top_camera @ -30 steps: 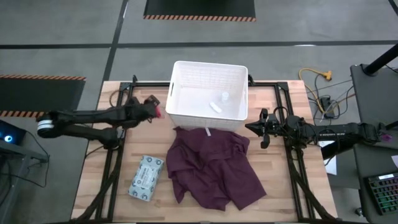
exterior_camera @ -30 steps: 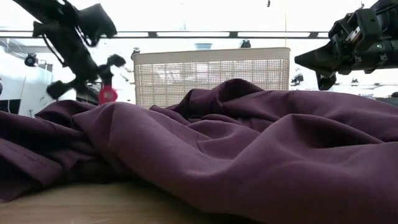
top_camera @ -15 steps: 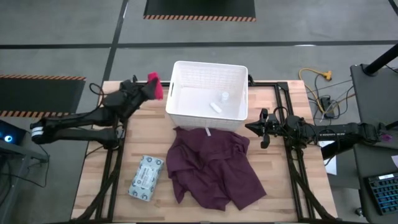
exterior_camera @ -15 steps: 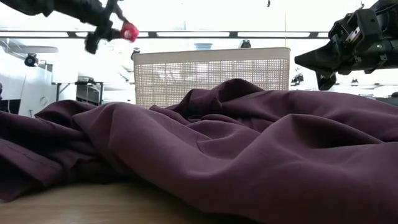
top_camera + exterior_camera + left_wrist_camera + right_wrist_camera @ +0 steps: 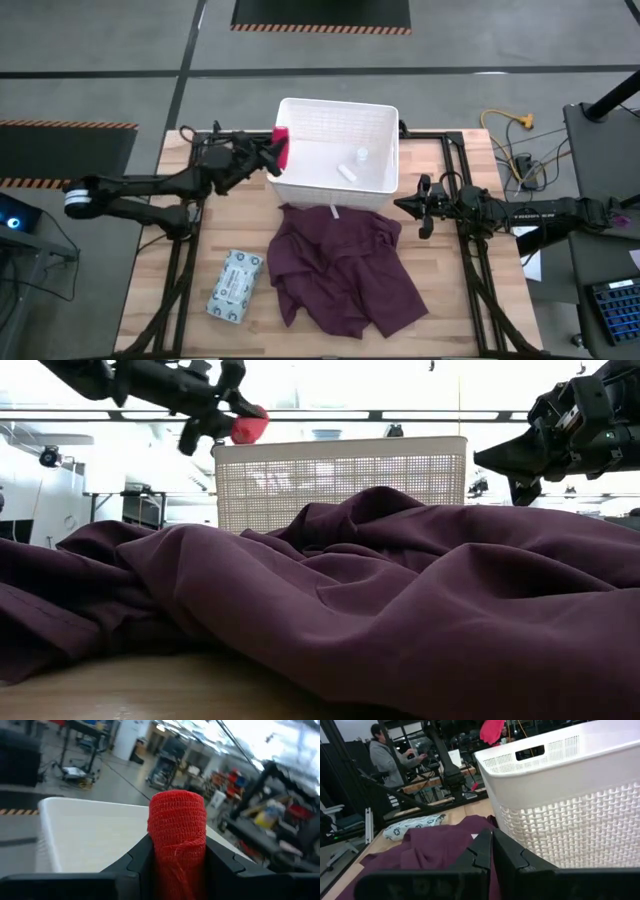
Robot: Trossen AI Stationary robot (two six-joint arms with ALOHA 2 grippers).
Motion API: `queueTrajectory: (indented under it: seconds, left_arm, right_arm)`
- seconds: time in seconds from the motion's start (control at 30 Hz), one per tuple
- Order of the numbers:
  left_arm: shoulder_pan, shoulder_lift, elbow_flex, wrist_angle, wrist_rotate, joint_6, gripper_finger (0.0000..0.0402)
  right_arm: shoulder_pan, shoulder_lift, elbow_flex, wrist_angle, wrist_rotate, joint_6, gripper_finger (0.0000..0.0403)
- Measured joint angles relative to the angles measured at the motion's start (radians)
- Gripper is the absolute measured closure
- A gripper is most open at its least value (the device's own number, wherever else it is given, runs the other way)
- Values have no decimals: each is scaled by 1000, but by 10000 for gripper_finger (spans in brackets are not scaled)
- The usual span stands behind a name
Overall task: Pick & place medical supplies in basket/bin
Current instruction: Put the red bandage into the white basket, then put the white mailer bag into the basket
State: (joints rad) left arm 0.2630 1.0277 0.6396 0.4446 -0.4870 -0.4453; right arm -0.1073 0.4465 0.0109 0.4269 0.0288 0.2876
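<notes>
My left gripper [image 5: 272,152] is shut on a red oblong roll [image 5: 281,146] and holds it in the air at the left rim of the white slotted basket [image 5: 335,104]. In the low view the roll [image 5: 247,426] shows above the basket's rim [image 5: 340,444]. A small white bottle [image 5: 361,155] and a white stick [image 5: 346,172] lie on the basket's floor. The pale patterned packet [image 5: 235,285] lies flat on the table near its near-left corner. My right gripper [image 5: 418,208] waits shut, right of the basket. My left gripper [image 5: 176,851] pinches the red roll between its two fingers, on the roll's near end [image 5: 176,867]. The rest of the roll stands out past the fingertips. The fingers [image 5: 139,857] come from the table's left, about level. The roll is lifted clear.
A large maroon cloth [image 5: 345,265] lies crumpled on the table just near of the basket and fills the low view. Bare wood shows left of the basket and around the packet. A person [image 5: 387,757] stands in the room beyond the table.
My left gripper has risen from well above the table left of the basket, then swung toward the table's right, up to the basket's left rim. It has stayed shut on the red roll, which went with it, lifted clear.
</notes>
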Motion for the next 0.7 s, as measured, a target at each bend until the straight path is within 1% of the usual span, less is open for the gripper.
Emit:
queueTrajectory:
  seconds: [0.17,0.27,0.37,0.47,0.7]
  left_arm:
    - [0,77,57,-2,52,122,293]
    - [0,112,83,-7,52,134,284]
    - [3,134,96,-8,50,134,263]
    - [6,139,98,-8,49,133,228]
    - [6,113,98,-8,50,133,122]
  right_arm:
    - [0,0,0,-5,0,1,394]
    - [0,0,0,-5,0,1,394]
    - [0,0,0,-5,0,1,394]
    - [0,0,0,-5,0,1,394]
    - [0,0,0,-5,0,1,394]
